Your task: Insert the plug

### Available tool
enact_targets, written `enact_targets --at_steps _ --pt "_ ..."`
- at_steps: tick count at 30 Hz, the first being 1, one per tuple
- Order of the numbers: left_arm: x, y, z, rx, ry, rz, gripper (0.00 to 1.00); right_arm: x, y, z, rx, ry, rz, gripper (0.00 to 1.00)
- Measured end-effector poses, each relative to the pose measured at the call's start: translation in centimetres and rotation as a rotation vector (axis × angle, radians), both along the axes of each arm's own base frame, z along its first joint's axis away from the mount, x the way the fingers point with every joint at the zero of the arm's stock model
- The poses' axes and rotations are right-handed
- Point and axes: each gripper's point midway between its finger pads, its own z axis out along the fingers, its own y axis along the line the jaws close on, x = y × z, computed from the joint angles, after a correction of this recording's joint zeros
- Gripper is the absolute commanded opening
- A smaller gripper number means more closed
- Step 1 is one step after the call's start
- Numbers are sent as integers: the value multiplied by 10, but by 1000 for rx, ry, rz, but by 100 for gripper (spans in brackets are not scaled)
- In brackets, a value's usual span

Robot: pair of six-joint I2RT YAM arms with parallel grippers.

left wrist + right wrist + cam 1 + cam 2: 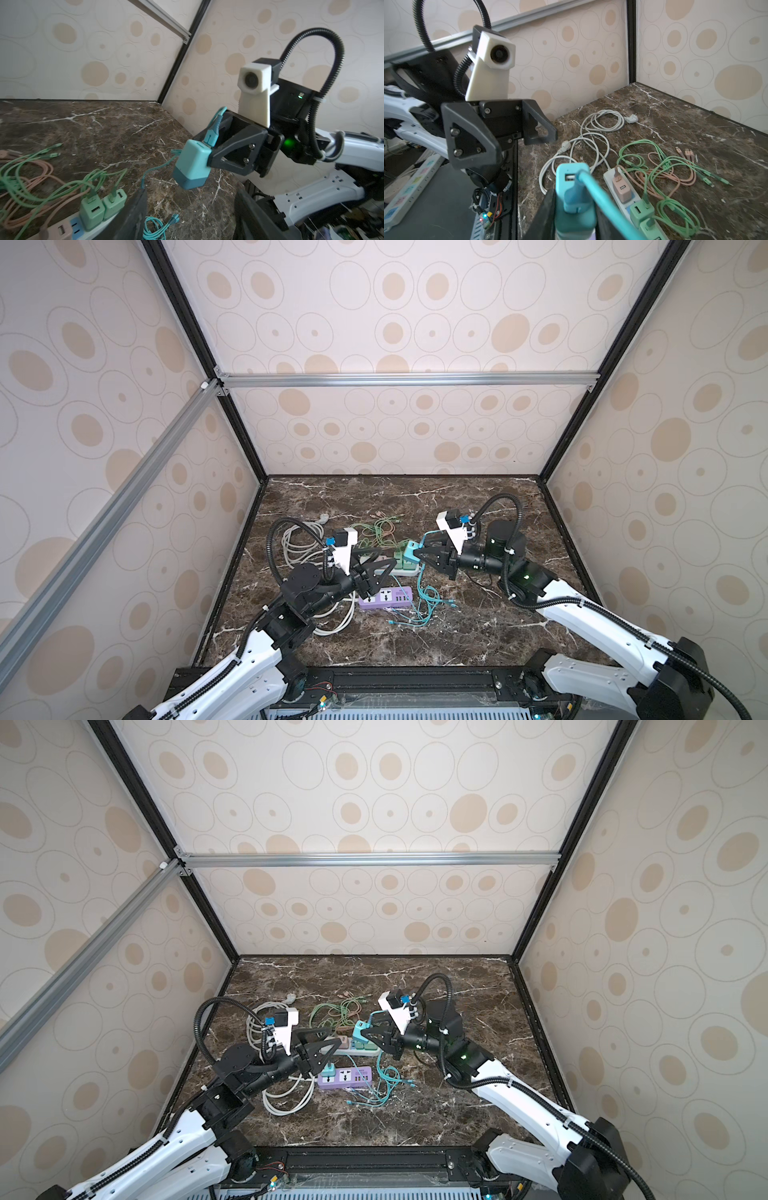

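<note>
Right end effector [204, 149] grasps a teal cube-shaped plastic charger plug [192, 166]; left end effector [524, 145] hangs released, empty.

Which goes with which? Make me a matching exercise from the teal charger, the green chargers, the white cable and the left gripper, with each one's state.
1 teal charger
2 green chargers
3 white cable
4 left gripper

A open, empty
B coiled loose on the table
C plugged into the white power strip
D clamped in the right gripper

Pairs: 1-D, 2-C, 3-B, 4-A
</note>
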Motion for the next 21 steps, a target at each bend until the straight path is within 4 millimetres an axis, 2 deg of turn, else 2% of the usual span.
enact_targets --at_steps 6,15,21 --pt "20 36 -44 101 133 218 63 19 5 -46 -128 -4 -14 0" --pt "28 75 -125 183 345 388 53 29 11 -73 -188 -20 4 0" --pt "21 95 -176 176 470 437 48 30 18 -93 -205 23 37 0"
